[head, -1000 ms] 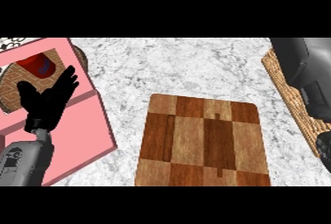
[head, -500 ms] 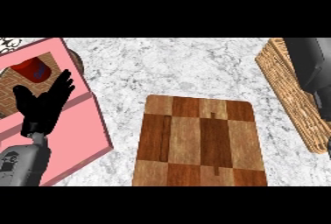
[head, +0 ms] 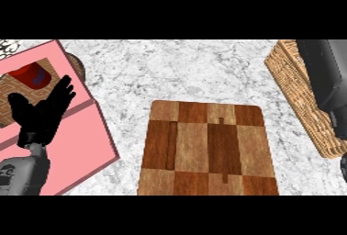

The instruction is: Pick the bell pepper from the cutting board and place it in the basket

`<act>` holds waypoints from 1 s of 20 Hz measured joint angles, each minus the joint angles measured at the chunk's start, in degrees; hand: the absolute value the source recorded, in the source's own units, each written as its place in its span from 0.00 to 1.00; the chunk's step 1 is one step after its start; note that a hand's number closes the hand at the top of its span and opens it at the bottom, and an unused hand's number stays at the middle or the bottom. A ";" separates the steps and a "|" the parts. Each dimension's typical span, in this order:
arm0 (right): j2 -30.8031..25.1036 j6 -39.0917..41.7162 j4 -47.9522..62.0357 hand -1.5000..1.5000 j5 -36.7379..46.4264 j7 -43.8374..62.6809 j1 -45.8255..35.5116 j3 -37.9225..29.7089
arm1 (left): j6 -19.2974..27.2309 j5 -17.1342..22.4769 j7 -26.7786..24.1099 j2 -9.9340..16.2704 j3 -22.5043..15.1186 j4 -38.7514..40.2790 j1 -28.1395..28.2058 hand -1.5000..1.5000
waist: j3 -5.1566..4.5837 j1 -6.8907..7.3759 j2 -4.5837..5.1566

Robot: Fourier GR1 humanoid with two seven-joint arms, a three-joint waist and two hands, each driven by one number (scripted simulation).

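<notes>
Moved: Your right hand (head: 324,73) has drawn back toward the view's right edge, so more of the basket (head: 301,105) shows than a second ago. The left hand (head: 42,112) has sunk slightly toward the lower edge. The cutting board (head: 207,149) has not shifted.
Left hand: It is open, with fingers straight and fanned apart and the thumb out to the side. It hovers over the pink frame (head: 81,137) and holds nothing.
Right hand: You see only a dark shape over the basket's far end, and you cannot tell how its fingers are set.
Bell pepper: None shows on the cutting board, whose wooden top lies bare in mid-counter. The only red object (head: 32,75) sits at the far left on a brown piece seen through the pink frame, just beyond the left hand's fingertips. You cannot tell from here whether it is the pepper.
Basket: It is woven and lies along the right edge, well apart from the board. No pepper shows in the visible part, and the right hand hides the rest.
Step in hand: This is likely the close of the placing, with the right hand clearing the basket.
Next move: Confirm where the pepper lies before anything else. If it is in the basket, bring the right hand clear without brushing the rim.
</notes>
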 measured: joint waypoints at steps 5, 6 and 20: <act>-1.57 -2.00 -3.12 0.00 2.24 1.29 4.54 -2.63 | -0.56 0.25 -0.33 0.62 0.71 0.60 0.22 0.50 | -0.02 -0.39 0.01; -1.28 -2.38 -3.69 0.00 2.47 1.48 5.56 -3.21 | -0.66 0.41 -0.14 0.63 0.77 0.54 0.13 0.50 | -0.02 -0.43 -0.03; -0.09 -11.62 -13.75 0.00 2.15 -1.82 11.19 -9.10 | -0.68 -0.26 -0.48 0.20 0.92 0.49 0.90 0.50 | -0.01 -0.81 -0.38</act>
